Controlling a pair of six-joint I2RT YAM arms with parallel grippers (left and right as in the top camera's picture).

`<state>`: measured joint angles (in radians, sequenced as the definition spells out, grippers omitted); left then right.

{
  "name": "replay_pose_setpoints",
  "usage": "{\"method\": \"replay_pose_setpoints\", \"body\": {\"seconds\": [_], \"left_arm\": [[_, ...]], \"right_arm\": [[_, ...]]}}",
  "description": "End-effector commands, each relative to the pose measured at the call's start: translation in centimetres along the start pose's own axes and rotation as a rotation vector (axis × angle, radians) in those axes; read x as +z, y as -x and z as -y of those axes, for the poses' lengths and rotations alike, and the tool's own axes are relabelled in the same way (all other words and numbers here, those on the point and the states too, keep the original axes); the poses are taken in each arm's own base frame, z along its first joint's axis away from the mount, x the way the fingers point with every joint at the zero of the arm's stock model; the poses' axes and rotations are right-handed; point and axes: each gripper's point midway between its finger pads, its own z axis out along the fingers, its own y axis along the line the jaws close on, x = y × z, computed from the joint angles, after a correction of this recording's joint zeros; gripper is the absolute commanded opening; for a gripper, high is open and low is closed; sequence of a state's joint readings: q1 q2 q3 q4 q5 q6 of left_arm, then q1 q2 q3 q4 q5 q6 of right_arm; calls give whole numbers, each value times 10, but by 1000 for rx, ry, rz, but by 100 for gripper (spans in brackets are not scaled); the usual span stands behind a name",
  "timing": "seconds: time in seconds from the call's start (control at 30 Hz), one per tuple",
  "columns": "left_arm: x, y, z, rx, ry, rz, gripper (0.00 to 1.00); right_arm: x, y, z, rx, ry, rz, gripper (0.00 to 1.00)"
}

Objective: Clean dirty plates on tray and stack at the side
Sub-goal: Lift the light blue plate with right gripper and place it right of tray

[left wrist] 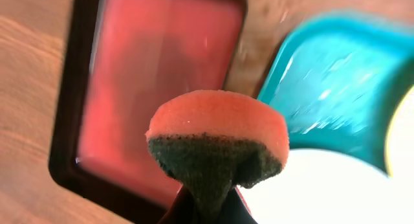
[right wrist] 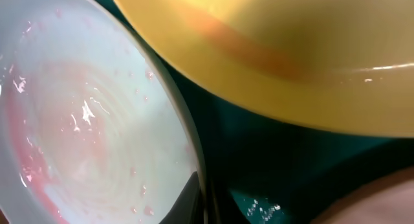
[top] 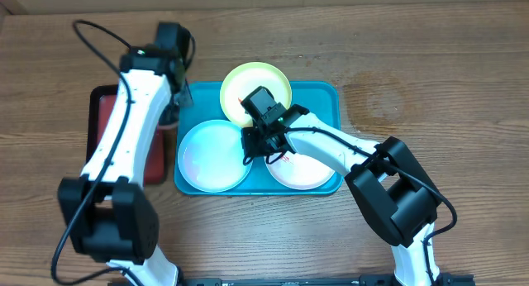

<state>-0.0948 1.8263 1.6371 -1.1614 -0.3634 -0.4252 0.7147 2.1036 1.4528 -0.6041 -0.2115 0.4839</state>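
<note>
The turquoise tray (top: 326,92) holds three plates: lime-green (top: 248,79) at the back, pale blue (top: 211,158) front left, white (top: 310,172) front right. My right gripper (top: 253,145) is shut on the pale blue plate's right rim. In the right wrist view its fingers (right wrist: 204,199) pinch that rim. The pale blue plate (right wrist: 84,120) is wet with pink smears, and the lime-green plate (right wrist: 291,43) is above it. My left gripper (top: 179,100), over the tray's left edge, is shut on an orange and dark green sponge (left wrist: 217,136).
A dark red, black-rimmed tray (top: 103,121) lies left of the turquoise tray; it also shows in the left wrist view (left wrist: 155,75). Bare wooden table (top: 430,79) lies right of the tray and in front of it. A damp patch marks the wood at the right.
</note>
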Motion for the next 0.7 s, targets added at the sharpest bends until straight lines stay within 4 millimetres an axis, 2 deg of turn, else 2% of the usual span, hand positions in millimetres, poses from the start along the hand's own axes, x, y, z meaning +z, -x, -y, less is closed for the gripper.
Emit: {"method": "replay_pose_setpoints", "body": {"seconds": [0.0, 0.17, 0.3, 0.43, 0.57, 0.67], "left_arm": [[-27, 22, -22, -132, -78, 68, 4], [-9, 27, -48, -280, -218, -16, 4], [5, 21, -64, -389, -357, -121, 4], [26, 14, -96, -461, -327, -176, 4], [37, 10, -108, -497, -311, -206, 4], [39, 11, -108, -486, -311, -203, 4]], "right_arm": [[-18, 21, -16, -51, 26, 47, 4], [-56, 44, -29, -101, 0, 131, 4], [-102, 68, -21, -154, -201, 281, 4], [-154, 85, -13, -174, -439, 446, 4], [-190, 92, -16, -250, -620, 549, 4], [-215, 92, -25, -336, -765, 620, 4]]}}
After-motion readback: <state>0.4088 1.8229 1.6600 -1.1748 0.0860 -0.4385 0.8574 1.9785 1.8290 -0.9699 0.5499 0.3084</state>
